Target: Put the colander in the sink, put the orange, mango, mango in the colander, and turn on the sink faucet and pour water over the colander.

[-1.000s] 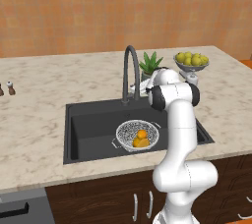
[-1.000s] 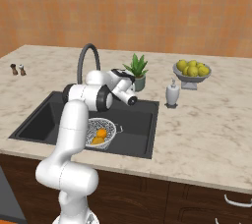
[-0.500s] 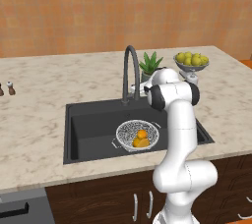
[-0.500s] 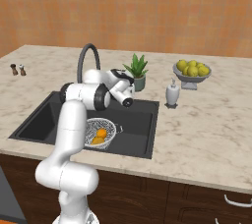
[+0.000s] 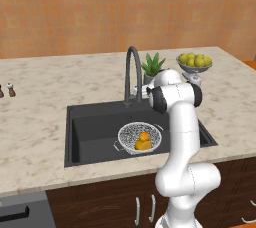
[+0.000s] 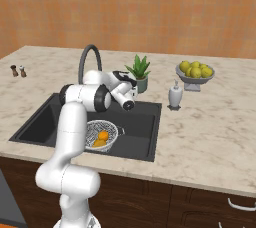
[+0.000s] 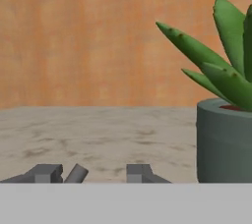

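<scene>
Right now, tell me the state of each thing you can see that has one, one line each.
colander: sitting in the sink, fruit inside
sink: dry, no water visible
sink faucet: off, no stream from the spout
claw: at the faucet base, a thin grey handle between its tips, grip unclear
fruit bowl: heaped with yellow-green fruit
potted plant: upright on the counter

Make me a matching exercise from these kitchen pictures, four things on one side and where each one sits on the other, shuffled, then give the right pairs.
Things:
1. colander
2. orange
3. potted plant
4. fruit bowl

Places:
A. on the counter behind the sink, beside the faucet
B. inside the colander
C. in the black sink basin
D. at the counter's far right, heaped with yellow-green fruit

Pairs: 1-C, 2-B, 3-A, 4-D
</scene>
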